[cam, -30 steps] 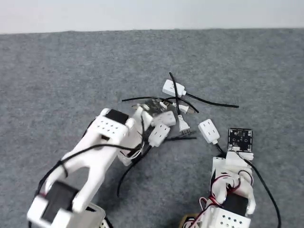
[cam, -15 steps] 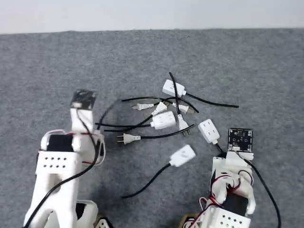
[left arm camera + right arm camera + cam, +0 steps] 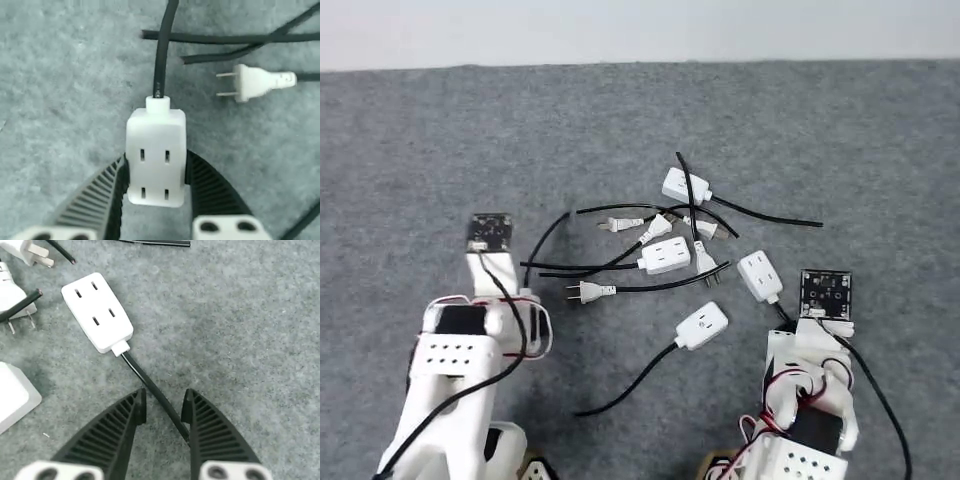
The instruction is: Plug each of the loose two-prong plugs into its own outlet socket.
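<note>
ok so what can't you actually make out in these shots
High view: the crossing black cords in the tangle hide which of the white two-prong plugs each joins.
High view: the left arm covers the white outlet block in the left gripper.
Right wrist view: a white block beyond the right gripper is cut by the frame edge; what it is can't be told.

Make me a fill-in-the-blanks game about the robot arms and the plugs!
1. The left gripper is shut on a white outlet socket that has ___ slots.
2. The loose plug lying near it has ___ prongs.
3. The right gripper is open, and a black cord runs ___ its fingers.

Missing words: four; two; between.
</note>
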Motion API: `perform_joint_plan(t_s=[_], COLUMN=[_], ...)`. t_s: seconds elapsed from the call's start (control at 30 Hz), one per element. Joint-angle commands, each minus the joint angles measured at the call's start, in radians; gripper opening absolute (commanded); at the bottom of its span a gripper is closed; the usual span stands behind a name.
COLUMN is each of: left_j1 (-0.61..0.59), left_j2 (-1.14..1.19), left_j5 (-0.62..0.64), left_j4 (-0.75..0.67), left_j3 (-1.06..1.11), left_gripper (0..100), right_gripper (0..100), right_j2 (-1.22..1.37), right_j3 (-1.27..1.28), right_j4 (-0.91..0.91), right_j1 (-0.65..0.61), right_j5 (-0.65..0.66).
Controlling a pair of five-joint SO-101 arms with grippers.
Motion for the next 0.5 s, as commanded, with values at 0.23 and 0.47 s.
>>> perform_joint_plan(t_s=[0.23, 0.47], left_j1=[0.061, 0.054], left_j2=[-0.029, -0.032], left_j5=[0.078, 0.066], left_j4=[-0.021, -0.025], left_j3=[0.002, -0.001], left_gripper=[26, 26], right_gripper=[12.2, 12.2], right_j2=[-0.016, -0.005], right_j3=[0.006, -0.087], right_j4=[-0.021, 0.030], right_j1=[0.001, -0.059], right_j5=[0.006, -0.133])
